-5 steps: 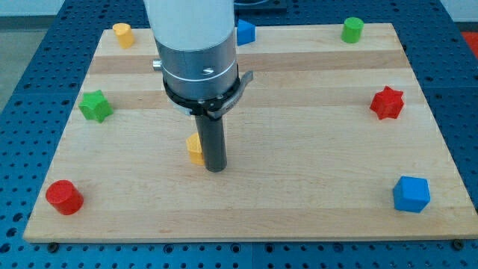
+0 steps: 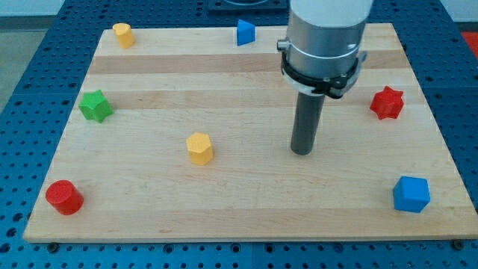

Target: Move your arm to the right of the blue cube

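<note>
The blue cube [image 2: 411, 194] sits near the board's bottom right corner. My tip [image 2: 302, 152] rests on the wooden board [image 2: 246, 194] right of centre, well to the left of and above the blue cube. The arm's grey body [image 2: 325, 37] hides the green block seen earlier at the view's top right.
A yellow block [image 2: 199, 148] lies left of my tip. A red star [image 2: 387, 103] is at the right edge, a small blue block [image 2: 245, 32] at the top, a yellow heart [image 2: 122, 34] top left, a green star [image 2: 95, 106] left, a red cylinder [image 2: 64, 197] bottom left.
My tip has moved to the right, away from the yellow block, and slightly up the view. The blocks have not moved.
</note>
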